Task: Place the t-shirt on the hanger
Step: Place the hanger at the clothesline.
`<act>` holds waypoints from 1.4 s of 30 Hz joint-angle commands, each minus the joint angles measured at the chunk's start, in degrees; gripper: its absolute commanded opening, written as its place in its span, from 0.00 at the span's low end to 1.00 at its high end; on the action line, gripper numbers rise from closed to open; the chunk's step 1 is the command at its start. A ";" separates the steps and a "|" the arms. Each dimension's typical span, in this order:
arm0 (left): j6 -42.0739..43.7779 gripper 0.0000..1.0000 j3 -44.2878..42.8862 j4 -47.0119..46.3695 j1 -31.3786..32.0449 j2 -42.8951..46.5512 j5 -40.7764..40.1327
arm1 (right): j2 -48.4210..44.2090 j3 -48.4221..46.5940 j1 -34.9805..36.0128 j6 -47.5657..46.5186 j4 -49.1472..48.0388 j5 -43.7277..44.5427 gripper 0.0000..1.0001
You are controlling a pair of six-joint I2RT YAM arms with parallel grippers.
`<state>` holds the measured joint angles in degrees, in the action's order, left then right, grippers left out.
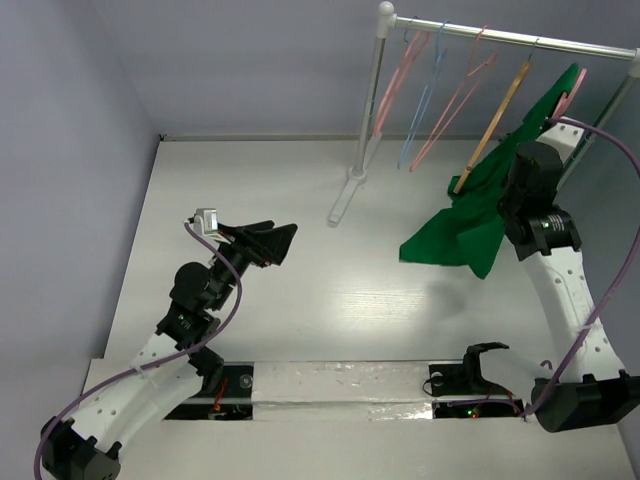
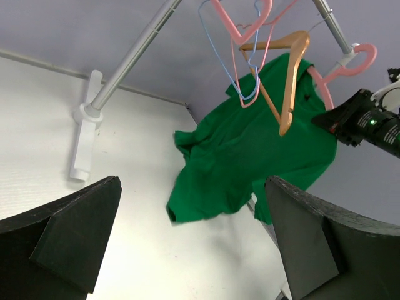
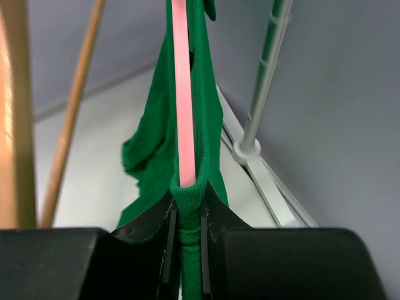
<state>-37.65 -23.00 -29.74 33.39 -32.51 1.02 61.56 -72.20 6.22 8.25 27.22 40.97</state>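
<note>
The bright emerald-green soft t-shirt (image 1: 455, 238) hangs at the far right corner of the white tabletop (image 1: 300, 180). It is draped from the thick salmon-pink plastic hanger (image 2: 361, 57), which is hooked on the silver metal clothes rail (image 1: 500, 35). From there the cloth trails down and inward toward the middle of the table. Whether its lowest fold touches the surface cannot be told.

The right gripper (image 3: 187, 215) is the one at work. Its jaws are pinched nearly together on a ribbed green hem, and one pink arm of the hanger comes out of that hem. The hanger arm's long axis runs straight away from the fingertips and up toward the rail, with green fabric on both sides of it. Any coming pull or slide probably has to follow that line; a sideways tug could twist the hanger on the rail or knock the orange-tan wooden hanger (image 1: 495, 125) just beside it.

The left gripper (image 1: 278, 245) sits well apart, toward the left edge, with its jaws spread wide and nothing between them. Its camera faces the shirt across the table, so the loose lower half lies ahead of it and to its right. The right arm is far nearer; the left would have to cross the table to help spread the cloth.
</note>
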 commanded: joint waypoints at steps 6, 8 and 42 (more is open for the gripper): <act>-0.50 0.99 -2.57 4.33 2.91 2.19 -5.05 | 2.86 -10.58 -4.89 -3.50 -12.72 -5.46 0.00; -0.06 0.99 -3.62 6.00 2.91 2.36 -5.32 | 5.22 -12.78 -6.21 -3.50 -11.84 -7.73 0.00; 3.11 0.99 -7.23 17.08 2.91 5.88 -6.12 | 20.79 -16.57 -19.14 2.91 -12.98 -21.99 0.00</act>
<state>-35.79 -27.79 -11.03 36.03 -27.14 -5.63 83.81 -90.39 -12.43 10.11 20.43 19.00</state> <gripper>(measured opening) 0.989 0.169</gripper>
